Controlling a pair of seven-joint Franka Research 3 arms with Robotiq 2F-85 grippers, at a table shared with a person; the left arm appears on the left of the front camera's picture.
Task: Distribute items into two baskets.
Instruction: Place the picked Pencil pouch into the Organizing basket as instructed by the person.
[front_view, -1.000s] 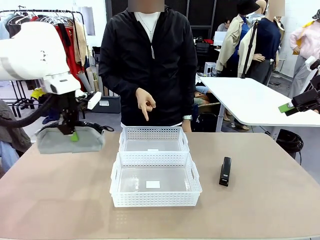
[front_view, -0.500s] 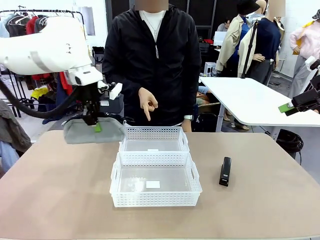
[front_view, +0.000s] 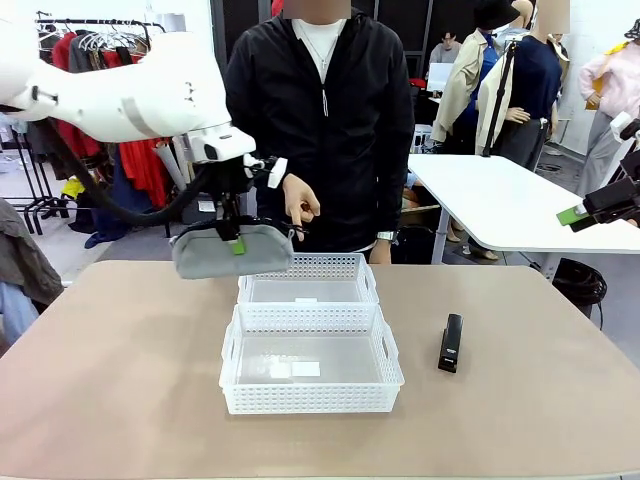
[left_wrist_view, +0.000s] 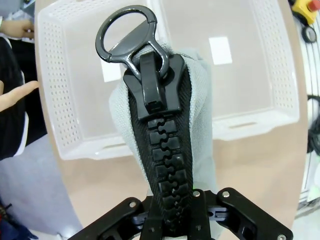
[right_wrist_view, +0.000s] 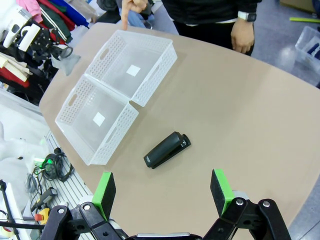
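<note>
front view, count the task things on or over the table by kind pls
white baskets: 2 (far basket, near basket)
grey waist bag: 1
black stapler: 1
total: 4

Tan table (front_view: 120, 380), two white baskets (front_view: 310, 398) touching end to end mid-table, black stapler (front_view: 451, 343) near their right

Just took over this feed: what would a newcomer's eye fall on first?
The light grey waist bag hangs from the shut left jaws, in the air by the left end of the far basket. Behind it a person's hand points down. The black stapler lies on the table right of the near basket.
</note>
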